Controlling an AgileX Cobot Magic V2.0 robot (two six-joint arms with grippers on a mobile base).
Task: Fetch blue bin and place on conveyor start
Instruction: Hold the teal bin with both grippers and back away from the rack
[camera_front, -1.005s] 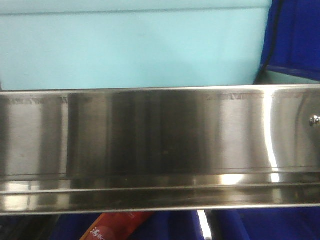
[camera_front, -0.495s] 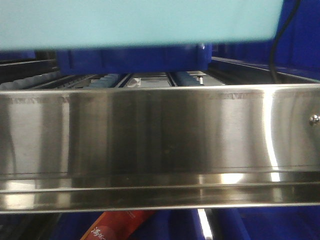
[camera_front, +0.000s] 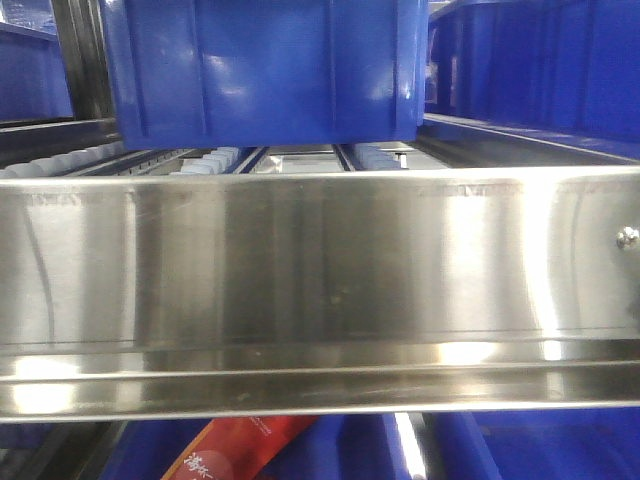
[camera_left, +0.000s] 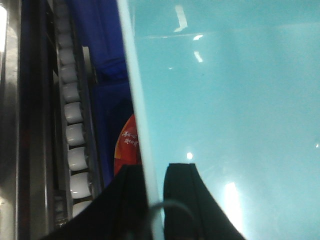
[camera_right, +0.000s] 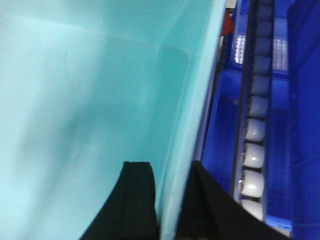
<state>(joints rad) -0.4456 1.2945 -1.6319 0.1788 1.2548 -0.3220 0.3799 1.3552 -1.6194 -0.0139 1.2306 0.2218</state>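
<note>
**Blue bin clamped at two walls, alongside the roller track**

The left gripper (camera_left: 152, 202) is seen closed to a narrow gap on the blue bin (camera_left: 225, 100). The pale rim (camera_left: 132, 75) is pinched between its two black fingers (camera_left: 182, 200), one set inside the tub and one against the outer wall. The right gripper (camera_right: 170, 205) is closed the same way on the opposite wall of the blue bin (camera_right: 75, 100): one finger (camera_right: 137, 200) is laid on the smooth inner face and the other is pressed to the outside, under the rim (camera_right: 200, 100).

In both wrist views the held wall is found just beside the roller track (camera_left: 72, 135), running parallel to its line of white rollers and kept apart from it. Between the bin wall and the roller track (camera_right: 255, 130), dark blue plastic is visible, and a red packet (camera_left: 127, 145) is partly covered by the rim on the left side.

In the front-facing view, a dark royal-blue bin (camera_front: 260, 70) is seen over the far end of the roller track (camera_front: 210, 160). The steel shelf rail (camera_front: 320, 260) is stretched across the frame in front of the track's near end, and the red packet (camera_front: 240, 450) is seen below the track, under that rail.
</note>
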